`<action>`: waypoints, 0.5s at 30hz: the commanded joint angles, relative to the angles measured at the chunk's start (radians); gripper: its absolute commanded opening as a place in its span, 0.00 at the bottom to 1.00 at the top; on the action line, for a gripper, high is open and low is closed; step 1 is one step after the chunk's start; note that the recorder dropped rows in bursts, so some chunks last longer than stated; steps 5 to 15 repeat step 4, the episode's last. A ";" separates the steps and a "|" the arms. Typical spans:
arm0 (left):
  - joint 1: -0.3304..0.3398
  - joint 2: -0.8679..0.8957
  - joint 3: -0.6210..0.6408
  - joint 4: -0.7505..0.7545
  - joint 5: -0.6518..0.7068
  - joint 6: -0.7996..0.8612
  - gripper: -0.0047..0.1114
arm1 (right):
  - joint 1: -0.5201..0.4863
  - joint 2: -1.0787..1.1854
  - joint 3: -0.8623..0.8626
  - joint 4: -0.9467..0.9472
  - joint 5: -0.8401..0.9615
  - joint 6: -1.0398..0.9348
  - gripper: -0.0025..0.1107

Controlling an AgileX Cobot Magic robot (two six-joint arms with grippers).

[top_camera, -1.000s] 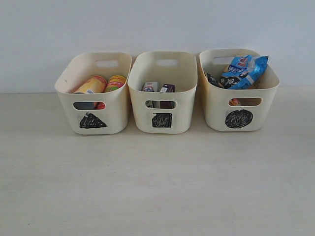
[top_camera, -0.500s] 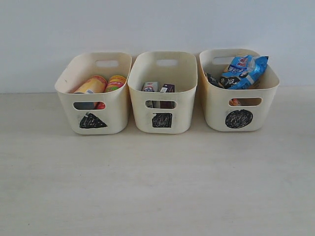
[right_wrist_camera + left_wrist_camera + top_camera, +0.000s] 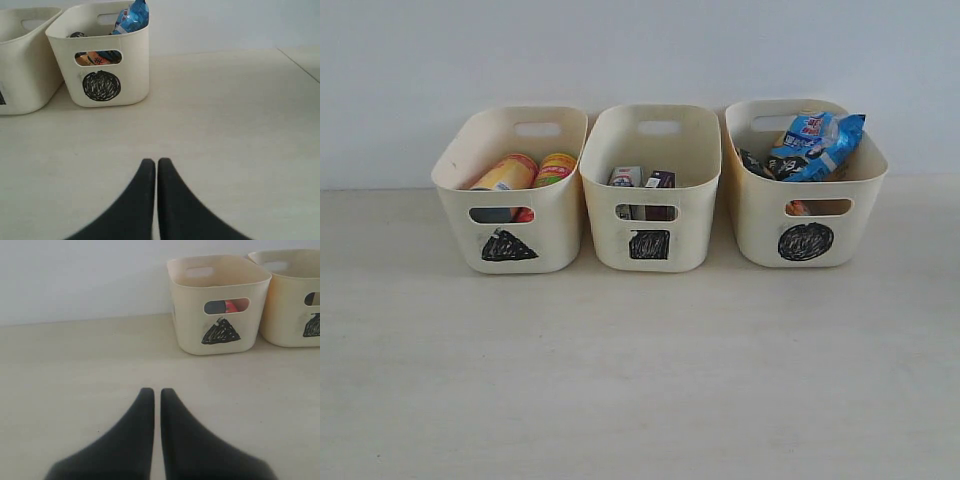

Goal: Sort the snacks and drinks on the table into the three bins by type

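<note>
Between triangle bin (image 3: 552,240) and circle bin (image 3: 760,238): square bin (image 3: 690,238)

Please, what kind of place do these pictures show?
Probably a robot test bench, not a home: plain pale table, blank white wall, and matching triangle bin, square bin, circle bin.

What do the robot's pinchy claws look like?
The left gripper and the right gripper look alike: two smooth, dull black fingers each, wide at the base and curving to narrow tips. No markings or cables show, and the arms are out of view.
</note>
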 commanded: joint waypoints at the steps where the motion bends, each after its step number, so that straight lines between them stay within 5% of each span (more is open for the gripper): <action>1: 0.003 -0.003 0.004 -0.009 -0.008 0.001 0.08 | -0.003 -0.004 0.004 0.001 -0.006 -0.001 0.02; 15: 0.003 -0.003 0.004 -0.009 -0.008 0.001 0.08 | -0.003 -0.004 0.004 0.001 -0.006 -0.001 0.02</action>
